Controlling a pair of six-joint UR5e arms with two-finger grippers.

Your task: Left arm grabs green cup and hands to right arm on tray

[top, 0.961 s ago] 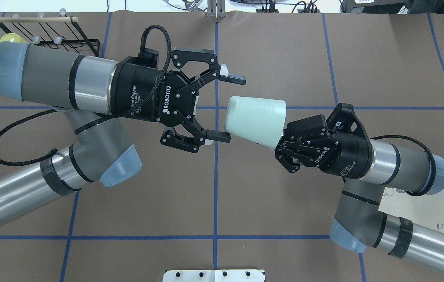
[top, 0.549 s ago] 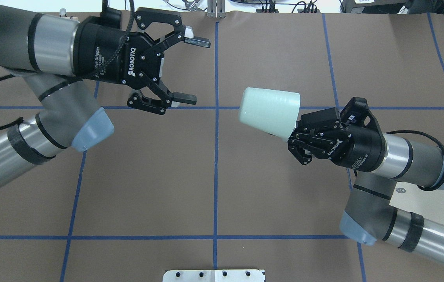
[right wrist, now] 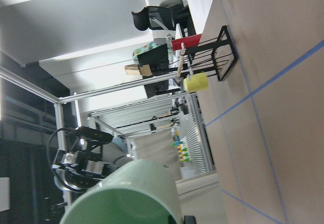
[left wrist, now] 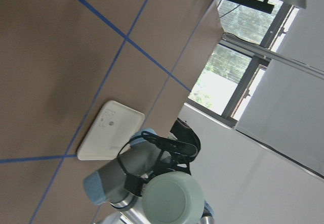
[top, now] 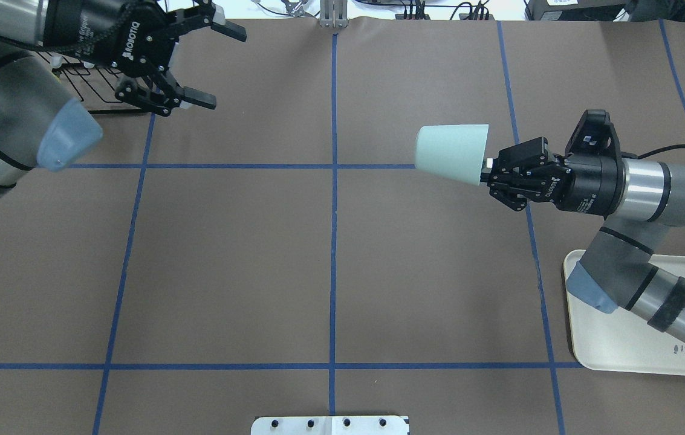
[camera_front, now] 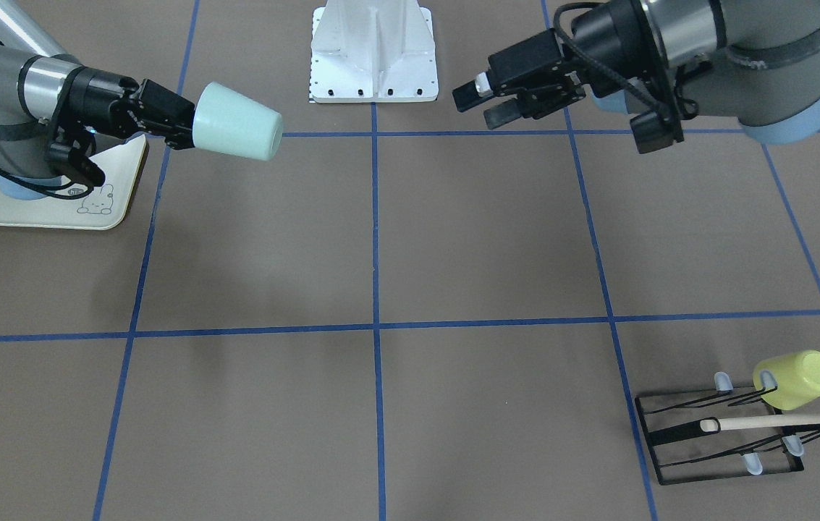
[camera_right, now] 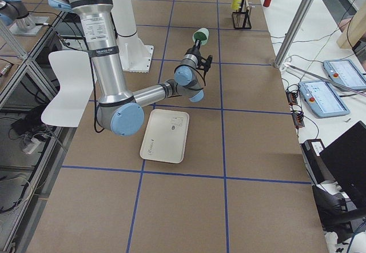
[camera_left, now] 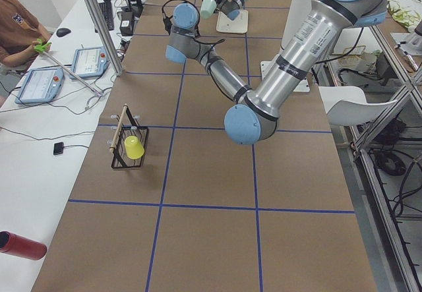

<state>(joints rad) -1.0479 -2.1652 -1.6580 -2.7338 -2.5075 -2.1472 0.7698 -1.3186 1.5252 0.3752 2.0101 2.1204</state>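
Step in hand: the hand-over looks complete, and placing on the tray is outstanding.

Right gripper [top: 487, 171]: fingers pressed onto the rim end of the green cup [top: 451, 152], pinching its wall. The cup is carried on its side in the air, narrow base pointing toward the table's middle. It touches nothing else.

Left gripper [top: 215, 65]: fingers spread, nothing between them. It hangs well apart from the cup, and from the black wire rack [camera_front: 721, 443], where a yellow-green cup [camera_front: 795, 378] sits on a peg.

Tray [top: 620, 353]: it lies on the table on the robot's right, partly under the right arm's elbow. The cup is not over it.

Next move, by judgement: the right arm must swing the cup back over a bare part of the tray, turn the wrist so the cup stands rather than lies, lower it to contact, then spread the fingers. The arm's own elbow over the tray limits the approach.
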